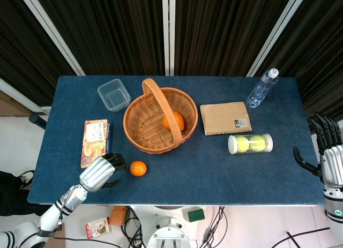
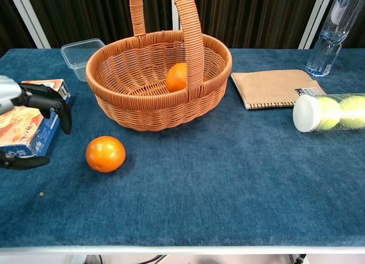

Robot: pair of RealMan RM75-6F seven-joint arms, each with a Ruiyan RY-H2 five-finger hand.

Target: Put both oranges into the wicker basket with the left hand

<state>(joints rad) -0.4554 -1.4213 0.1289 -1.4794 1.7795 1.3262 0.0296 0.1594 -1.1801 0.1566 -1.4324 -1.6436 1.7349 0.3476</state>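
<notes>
One orange point(image 1: 173, 120) point(image 2: 177, 77) lies inside the wicker basket point(image 1: 140, 139) point(image 2: 142, 113), behind its tall handle. A second orange point(image 1: 138, 168) point(image 2: 105, 154) sits on the blue cloth in front of the basket's left side. My left hand point(image 1: 100, 172) point(image 2: 31, 124) hovers just left of this orange, fingers spread and holding nothing, a small gap apart from the fruit. My right hand point(image 1: 328, 149) stays beyond the table's right edge, fingers apart and empty.
A snack box point(image 1: 95, 142) point(image 2: 25, 118) lies left of the basket, close behind my left hand. A clear plastic tub point(image 1: 113, 94), a brown notebook point(image 1: 225, 118), a tube of tennis balls point(image 1: 250, 143) and a water bottle point(image 1: 262, 88) stand on the table point(image 1: 214, 167).
</notes>
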